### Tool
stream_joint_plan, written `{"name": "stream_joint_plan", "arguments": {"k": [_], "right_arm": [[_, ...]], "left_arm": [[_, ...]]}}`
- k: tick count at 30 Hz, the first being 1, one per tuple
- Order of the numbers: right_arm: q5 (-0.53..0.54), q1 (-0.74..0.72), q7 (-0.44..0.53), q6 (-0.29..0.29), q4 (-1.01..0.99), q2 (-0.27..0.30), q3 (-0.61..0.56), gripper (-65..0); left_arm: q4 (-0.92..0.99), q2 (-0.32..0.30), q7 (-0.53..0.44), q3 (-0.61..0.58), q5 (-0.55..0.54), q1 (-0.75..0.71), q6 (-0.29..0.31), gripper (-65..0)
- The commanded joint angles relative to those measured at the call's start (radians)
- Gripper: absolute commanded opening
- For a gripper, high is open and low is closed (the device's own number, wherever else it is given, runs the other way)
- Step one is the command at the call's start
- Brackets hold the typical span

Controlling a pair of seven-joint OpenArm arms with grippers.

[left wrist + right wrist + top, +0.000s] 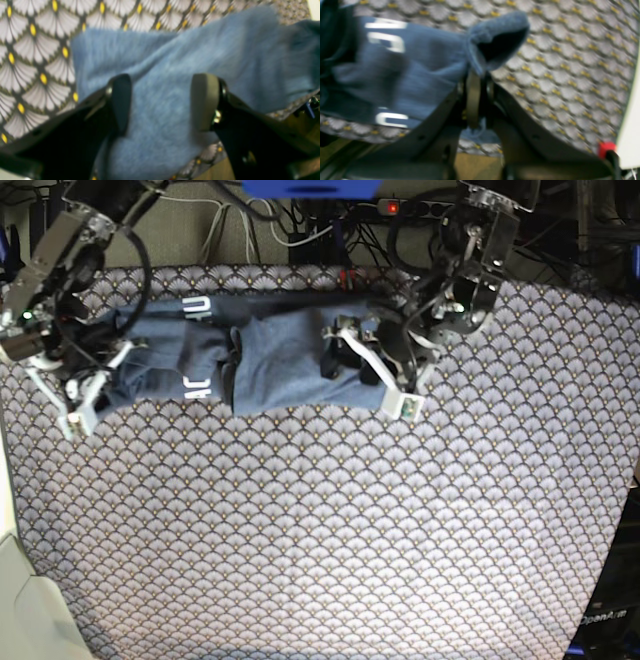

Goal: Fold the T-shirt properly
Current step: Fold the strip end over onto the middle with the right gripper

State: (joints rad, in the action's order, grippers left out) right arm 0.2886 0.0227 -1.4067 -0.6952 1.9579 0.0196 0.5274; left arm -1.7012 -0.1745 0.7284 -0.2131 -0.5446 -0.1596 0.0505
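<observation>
The T-shirt (270,360) lies bunched in a long horizontal band along the far edge of the table, soft slate-blue heathered knit, rumpled into folds, with white block letters (195,388) showing toward its left end. The left gripper (161,100) hovers over the shirt's right part, its two flat pads spread apart with blue cloth showing between them. The right gripper (476,82) is clenched on a pinched fold of the shirt's left end, fabric puffing out beyond the fingertips. Beneath spreads the table covering (330,530), grey with a scalloped fan pattern and yellow dots. Cables (300,220) cluster behind the far edge.
</observation>
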Motion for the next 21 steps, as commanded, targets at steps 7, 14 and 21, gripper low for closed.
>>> {"name": "stream_joint_plan", "arguments": {"k": [7,14,21], "right_arm": [[0.008,0.01,0.01,-0.003,0.025,-0.05,-0.079,-65.0],[0.008,0.012,0.01,-0.003,0.025,-0.116,-0.14,-65.0],[0.007,0.006,0.01,-0.003,0.025,-0.168,-0.235,-65.0]], "left_arm": [[-0.107,0.002,-0.016,0.036,-0.013,0.012,0.002,-27.1],[-0.113,-0.006,-0.014,0.171,-0.013,-0.001,0.007,-27.0],[-0.11,-0.009,-0.013,0.321,-0.013,-0.031,0.012,-27.0]]}}
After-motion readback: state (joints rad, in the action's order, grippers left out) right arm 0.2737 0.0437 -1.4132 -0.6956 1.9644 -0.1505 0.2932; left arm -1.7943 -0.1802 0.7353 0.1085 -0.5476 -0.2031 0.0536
